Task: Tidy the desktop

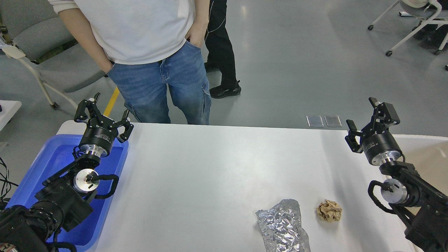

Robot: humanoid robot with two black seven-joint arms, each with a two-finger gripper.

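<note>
The white desktop [210,168] fills the middle of the head view. A crumpled sheet of silver foil [282,225] lies near its front edge, right of centre. A crumpled brown paper ball [329,210] sits just right of the foil. My left gripper [104,111] is open and empty, raised above the far end of the blue tray [52,157]. My right gripper [364,117] is open and empty, raised over the desktop's right edge, well behind the paper ball.
The blue tray stands along the desktop's left side under my left arm. A beige bin [428,154] stands at the right, partly hidden by my right arm. A person in jeans [164,84] stands close behind the far edge. Wheeled chairs stand further back.
</note>
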